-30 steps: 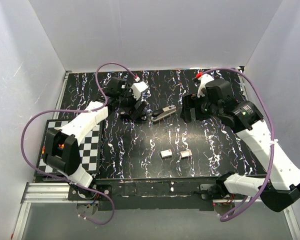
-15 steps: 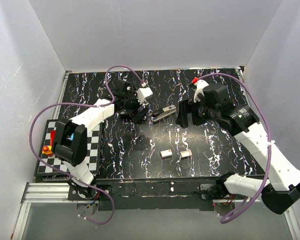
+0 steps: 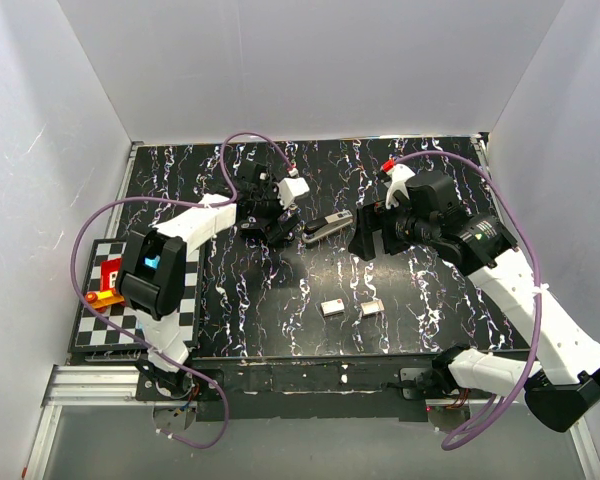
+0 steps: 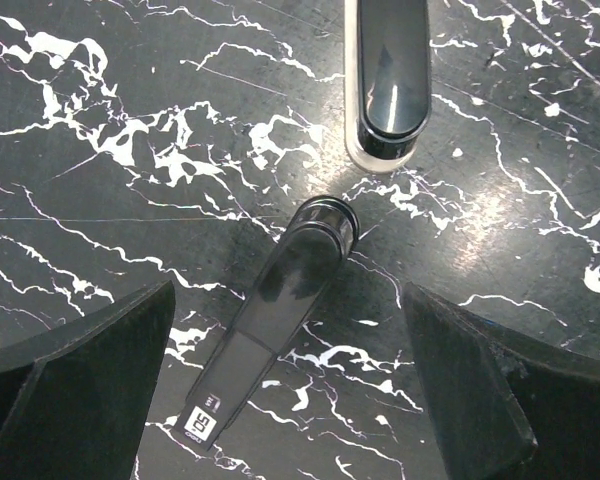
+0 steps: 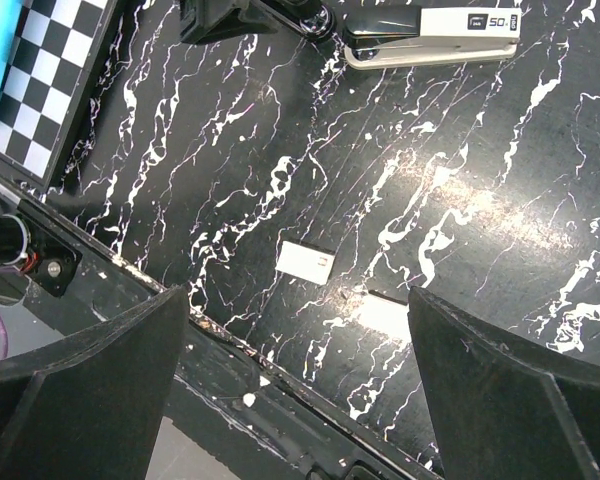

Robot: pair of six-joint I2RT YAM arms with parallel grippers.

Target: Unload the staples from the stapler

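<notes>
The stapler (image 3: 328, 227) lies slanted at the table's middle back, dark with a silver strip. In the right wrist view the stapler (image 5: 430, 35) shows a black top, a pale base and a "50" label. My left gripper (image 3: 283, 228) stands open just left of it. In the left wrist view the stapler's near end (image 4: 385, 80) is at the top. A slim glossy black piece (image 4: 280, 320) with a "50" label lies between the open left gripper's (image 4: 288, 295) fingers, a small gap from the stapler. My right gripper (image 3: 365, 232) hangs open to the stapler's right, and in its own view the gripper (image 5: 298, 292) holds nothing.
Two small pale blocks (image 3: 332, 307) (image 3: 371, 307) lie side by side nearer the front; the right wrist view shows them too (image 5: 305, 260) (image 5: 385, 315). A checkered mat (image 3: 195, 300) with a red and orange object (image 3: 105, 285) lies at the left. White walls close in three sides.
The left arm has swung its elbow inward and its gripper has edged closer to the stapler. The right gripper has shifted left toward the stapler. The stapler has not moved.
</notes>
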